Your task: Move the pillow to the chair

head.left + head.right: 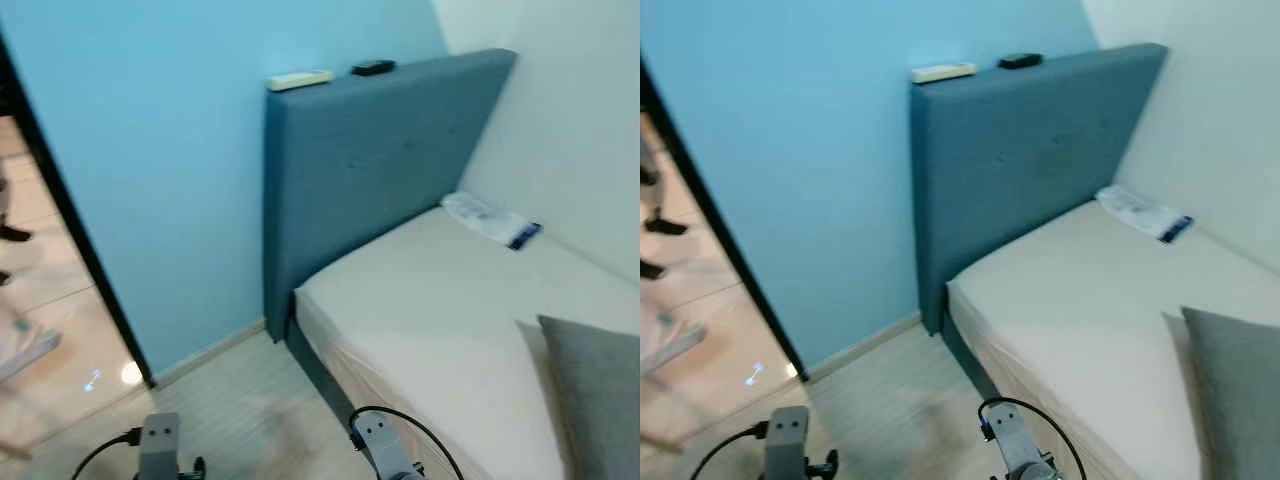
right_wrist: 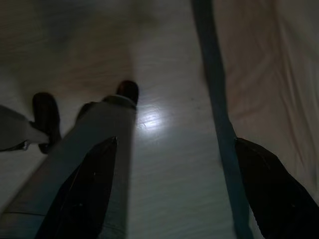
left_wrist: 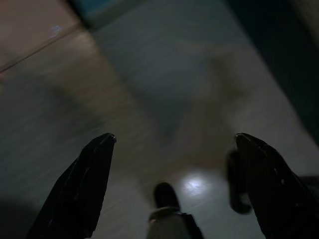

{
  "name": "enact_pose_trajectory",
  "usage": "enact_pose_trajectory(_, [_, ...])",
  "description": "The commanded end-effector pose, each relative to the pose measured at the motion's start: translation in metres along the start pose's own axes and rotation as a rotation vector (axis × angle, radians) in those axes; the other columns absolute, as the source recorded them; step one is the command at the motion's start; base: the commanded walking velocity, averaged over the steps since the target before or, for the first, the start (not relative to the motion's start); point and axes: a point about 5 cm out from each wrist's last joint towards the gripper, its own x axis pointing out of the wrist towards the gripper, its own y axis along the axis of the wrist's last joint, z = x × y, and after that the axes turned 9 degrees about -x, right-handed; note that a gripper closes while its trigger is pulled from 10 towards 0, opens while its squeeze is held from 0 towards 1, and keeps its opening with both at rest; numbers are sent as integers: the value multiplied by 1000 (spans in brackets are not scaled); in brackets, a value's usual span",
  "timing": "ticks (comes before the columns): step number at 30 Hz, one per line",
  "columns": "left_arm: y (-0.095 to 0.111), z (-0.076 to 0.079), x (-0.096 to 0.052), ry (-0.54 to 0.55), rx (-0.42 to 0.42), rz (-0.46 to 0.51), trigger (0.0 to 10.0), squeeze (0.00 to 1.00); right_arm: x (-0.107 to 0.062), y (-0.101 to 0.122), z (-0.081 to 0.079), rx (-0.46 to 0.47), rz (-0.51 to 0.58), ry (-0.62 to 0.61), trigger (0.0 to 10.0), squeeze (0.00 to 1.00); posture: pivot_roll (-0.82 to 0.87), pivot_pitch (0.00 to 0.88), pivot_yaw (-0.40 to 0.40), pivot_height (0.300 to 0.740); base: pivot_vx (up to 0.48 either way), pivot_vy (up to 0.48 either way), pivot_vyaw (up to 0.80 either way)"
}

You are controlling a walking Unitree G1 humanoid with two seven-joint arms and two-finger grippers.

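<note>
Bedside, both arms hanging idle.
My left pincer (image 3: pixel 172 149) and right pincer (image 2: pixel 174 149) hung spread apart over the floor (image 1: pixel 250 400); grey pillow (image 1: pixel 595 390) lay on the bed (image 1: pixel 440 300), near right.

Blue headboard (image 1: pixel 370 170), white remote (image 1: pixel 300 80) & black remote (image 1: pixel 372 68) atop, plastic packet (image 1: pixel 490 220)

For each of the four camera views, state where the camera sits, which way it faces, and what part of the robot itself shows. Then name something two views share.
Left eye view: on the head, facing forward and down at the bed, blue headboard and grey pillow; both silver arms show at the bottom.
Right eye view: beside it, same scene.
Left wrist view: along the open left gripper, down at the floor.
Right wrist view: along the open right gripper, at floor and bed edge.
Shared: both wrist views show the floor.
</note>
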Motion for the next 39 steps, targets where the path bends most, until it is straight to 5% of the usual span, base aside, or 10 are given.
enact_pose_trajectory(1, [-8, 2, -2, -19, 32, -34, 10000, 0, -1, -9, 5, 19, -12, -10, 10000, 0, 70, 20, -52, 740, 0, 0, -719])
enact_pose_trajectory(4, [-10, 4, -3, -34, 38, -45, 10000, 0, -2, 7, 17, 18, 21, -13, 10000, 0, 73, 22, -58, 740, 0, 0, -717])
enact_pose_trajectory(13, [-14, 1, -4, -29, -24, -57, 10000, 0, -2, 4, 18, 32, 27, -19, 10000, 0, 69, 25, -55, 740, 0, 0, -685])
enact_pose_trajectory(39, [-14, 1, -4, -40, 5, -67, 10000, 0, -1, 5, 14, 40, 36, -3, 10000, 0, 57, 42, -33, 740, 0, 0, 0])
